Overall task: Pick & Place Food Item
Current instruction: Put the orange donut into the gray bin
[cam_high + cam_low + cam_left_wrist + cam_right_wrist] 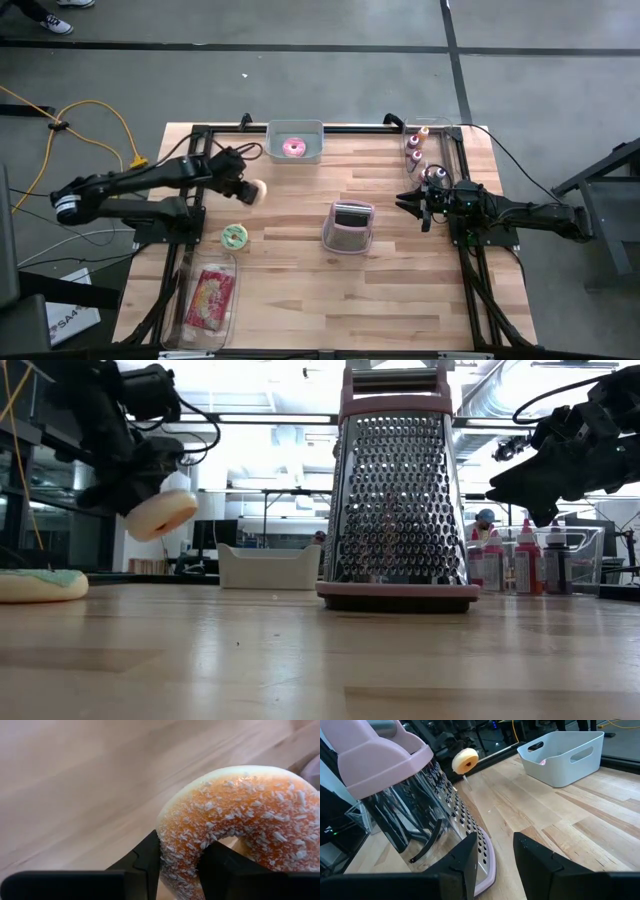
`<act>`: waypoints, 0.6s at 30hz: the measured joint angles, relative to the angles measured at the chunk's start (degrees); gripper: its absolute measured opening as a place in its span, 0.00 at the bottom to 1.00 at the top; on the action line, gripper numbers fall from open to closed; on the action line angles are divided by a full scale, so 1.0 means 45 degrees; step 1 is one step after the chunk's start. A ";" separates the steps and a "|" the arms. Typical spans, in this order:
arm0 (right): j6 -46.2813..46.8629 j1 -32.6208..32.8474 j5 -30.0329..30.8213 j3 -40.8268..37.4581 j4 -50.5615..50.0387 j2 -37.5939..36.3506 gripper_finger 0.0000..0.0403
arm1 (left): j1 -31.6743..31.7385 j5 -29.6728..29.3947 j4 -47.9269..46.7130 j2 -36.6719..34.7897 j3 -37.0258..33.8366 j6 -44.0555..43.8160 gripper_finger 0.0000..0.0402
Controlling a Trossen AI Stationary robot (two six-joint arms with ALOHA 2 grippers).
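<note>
Left wrist view: pincer (180, 870) grips flaky, ring-shaped donut (240, 815)

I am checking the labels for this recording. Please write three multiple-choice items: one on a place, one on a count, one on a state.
1. Where is the pink donut?
A. in the white bin
B. on the grater
C. in the clear tray

2. How many donuts are visible in all?
A. one
B. three
C. five

3. The left gripper is
A. open and empty
B. holding the sugared donut in the air
C. resting on the table

Answers: 1 A, it lies inside the bin. 2 B, pink, sugared and green donut. 3 B, the low view shows it lifted.
</note>
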 joint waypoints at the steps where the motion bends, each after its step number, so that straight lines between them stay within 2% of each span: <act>1: -0.0001 0.0000 -0.0002 -0.0001 0.0000 0.0001 0.28 | 0.0000 0.0108 0.0340 0.0116 0.0000 0.0003 0.25; 7: -0.0003 -0.0002 0.0000 0.0003 0.0000 -0.0001 0.28 | 0.0024 0.0184 0.2938 0.0877 0.0000 0.0164 0.25; 14: 0.0002 -0.0002 0.0000 -0.0002 0.0000 0.0002 0.28 | 0.0735 0.0190 0.6460 0.2355 0.0000 0.0437 0.25; 18: 0.0002 -0.0002 0.0000 0.0003 0.0000 0.0002 0.28 | 0.1365 0.1063 0.8803 0.3480 0.0000 0.0457 0.25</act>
